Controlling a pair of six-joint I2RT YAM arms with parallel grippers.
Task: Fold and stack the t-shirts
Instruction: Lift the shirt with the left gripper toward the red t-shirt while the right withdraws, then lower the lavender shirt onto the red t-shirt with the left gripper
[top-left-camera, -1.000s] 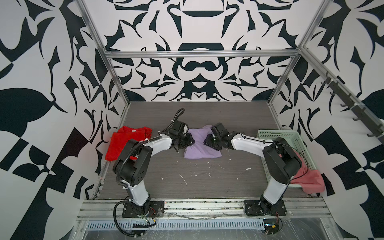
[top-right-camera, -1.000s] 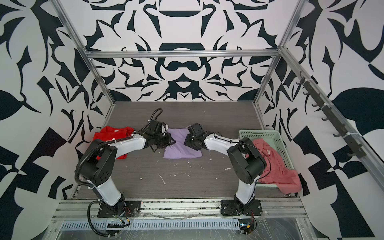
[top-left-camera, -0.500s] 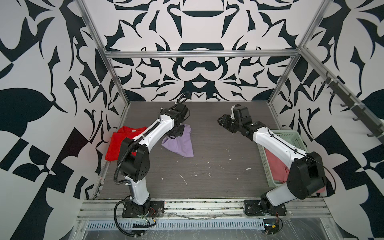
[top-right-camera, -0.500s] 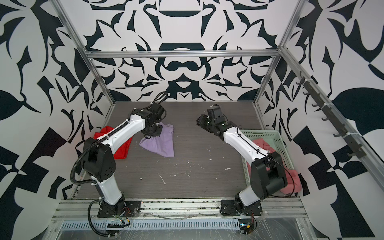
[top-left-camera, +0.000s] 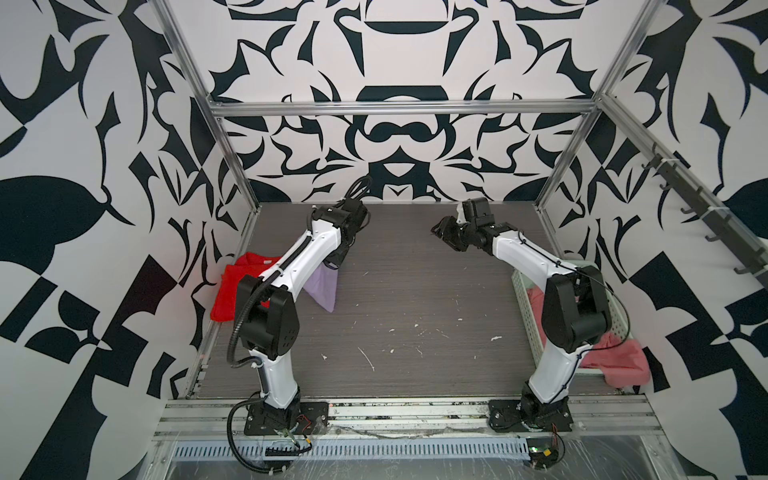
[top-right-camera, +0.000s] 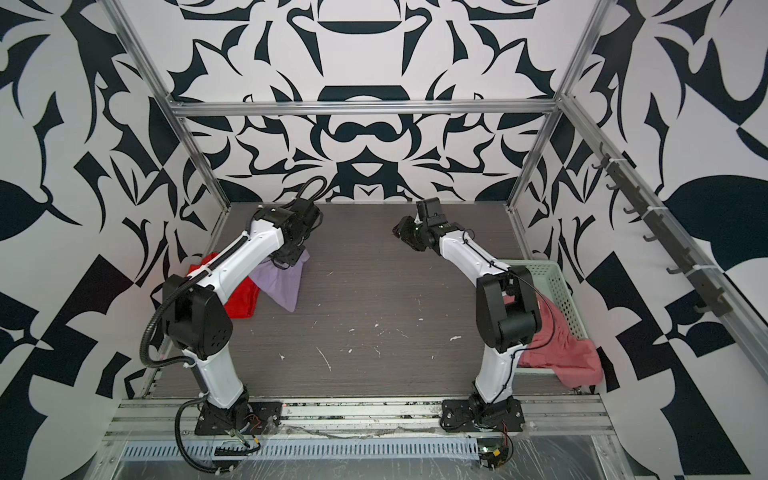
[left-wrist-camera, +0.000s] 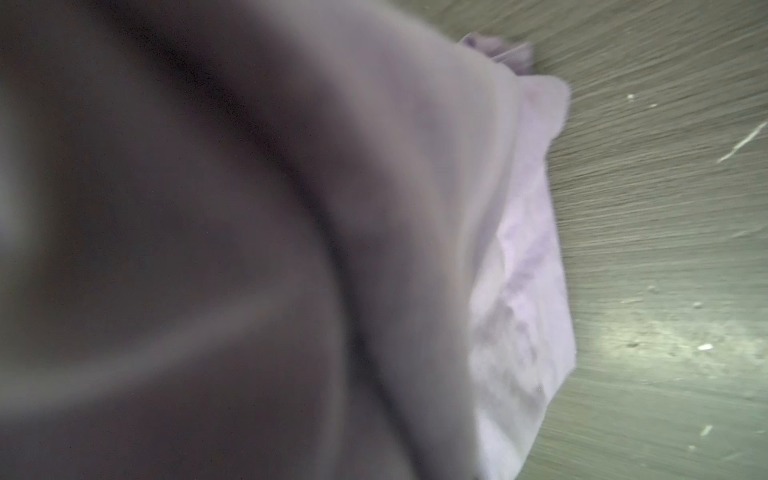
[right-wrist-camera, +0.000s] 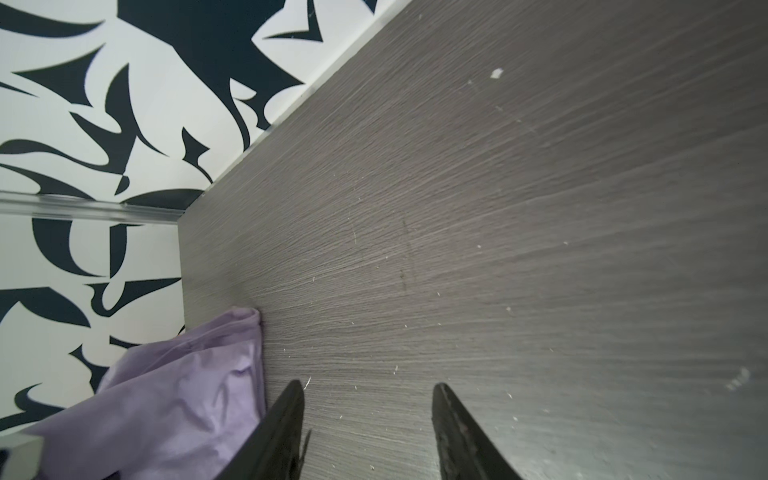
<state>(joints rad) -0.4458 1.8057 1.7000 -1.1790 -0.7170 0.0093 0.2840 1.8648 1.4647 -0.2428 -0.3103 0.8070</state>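
Leftward-shifted lilac t-shirt (top-left-camera: 322, 287): limp, creased, tapering, just beside red t-shirt (top-left-camera: 226, 291).

Pale green perforated basket (top-left-camera: 523, 300) on my right, grey wood-grain tabletop (top-left-camera: 415, 282) with white flecks (top-left-camera: 495, 338), black-and-white patterned walls (top-left-camera: 395, 62), aluminium frame (top-left-camera: 399, 109), hook rail (top-left-camera: 706, 218).
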